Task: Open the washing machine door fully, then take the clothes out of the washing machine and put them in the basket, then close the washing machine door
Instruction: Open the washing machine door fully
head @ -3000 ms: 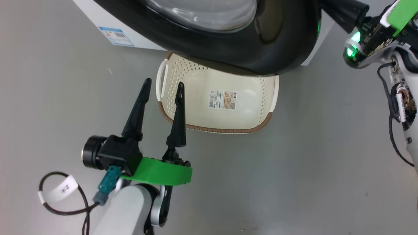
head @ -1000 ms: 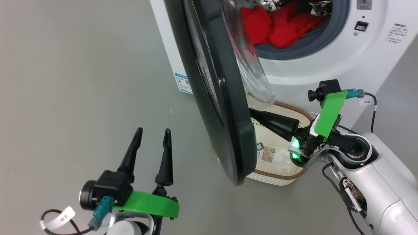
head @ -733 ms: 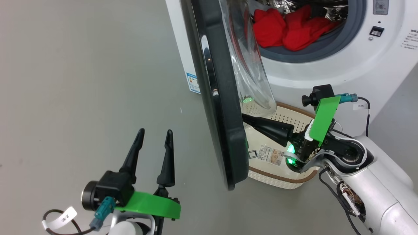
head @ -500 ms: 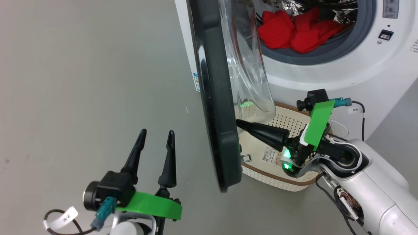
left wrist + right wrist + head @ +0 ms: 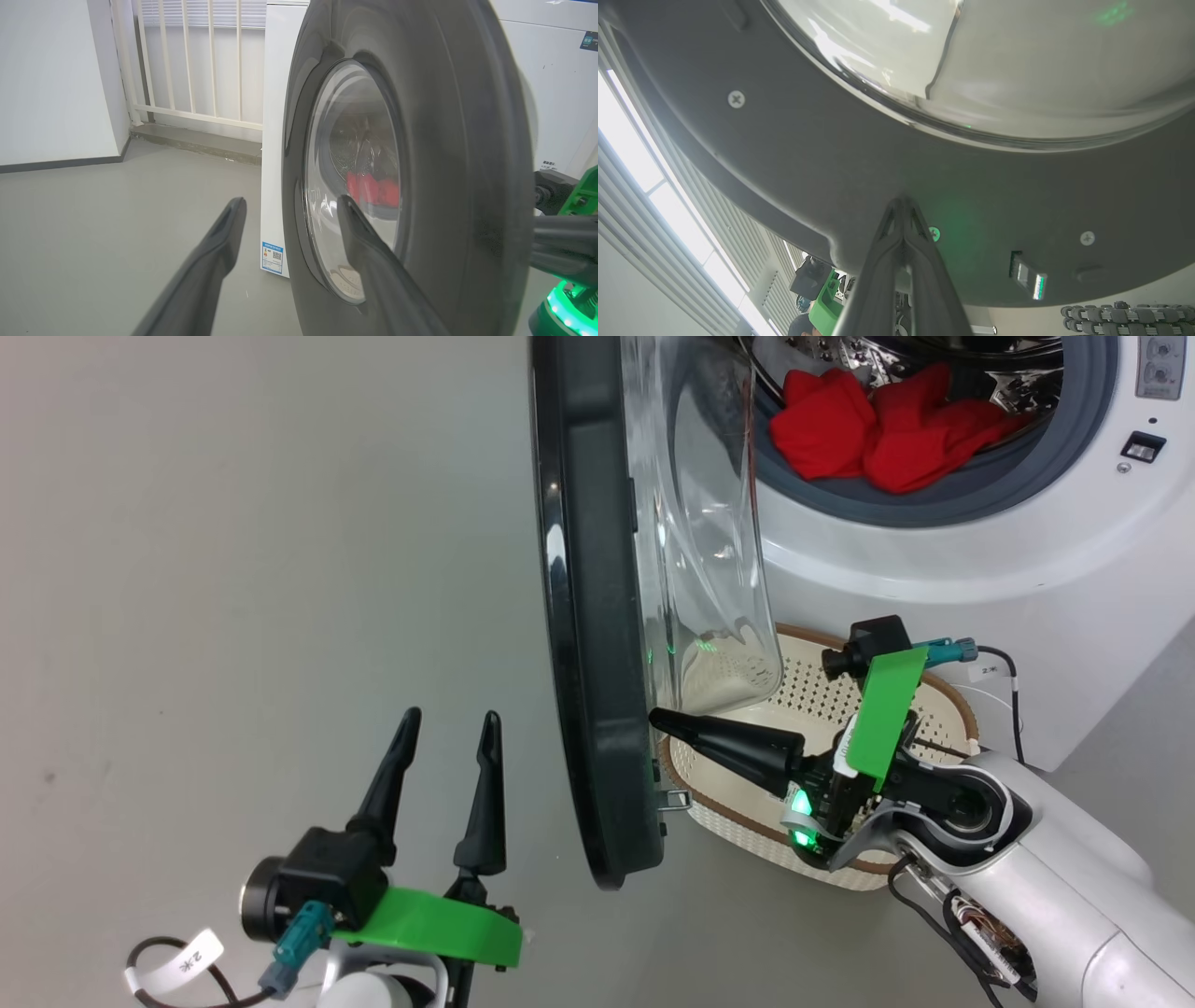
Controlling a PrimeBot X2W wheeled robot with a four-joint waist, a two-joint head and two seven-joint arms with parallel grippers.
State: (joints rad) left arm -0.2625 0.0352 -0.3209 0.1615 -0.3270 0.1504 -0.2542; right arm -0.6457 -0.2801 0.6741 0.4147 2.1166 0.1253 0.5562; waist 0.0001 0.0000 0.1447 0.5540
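The washing machine door (image 5: 597, 644) stands swung out edge-on, black rim toward me, glass bowl (image 5: 709, 551) facing the drum. My right gripper (image 5: 655, 718) is shut, its tips pressed against the door's inner rim (image 5: 831, 177) near the latch; nothing is held. Red clothes (image 5: 878, 425) lie in the steel drum of the white washing machine (image 5: 980, 569). The cream basket (image 5: 831, 709) sits on the floor below the opening, behind the door. My left gripper (image 5: 448, 721) hangs open over bare floor left of the door, and its wrist view looks at the door's outer face (image 5: 458, 163).
Grey floor (image 5: 233, 569) spreads to the left. The left wrist view shows a white railing (image 5: 196, 60) and a wall behind the machine's side. A blue label (image 5: 272, 257) is on the machine's side panel. My right forearm (image 5: 1055, 896) reaches across in front of the basket.
The door has swung further outward with my shut right gripper pushing its inner rim leftward. The head camera has shifted, so the whole scene has slid. My left gripper stays open.
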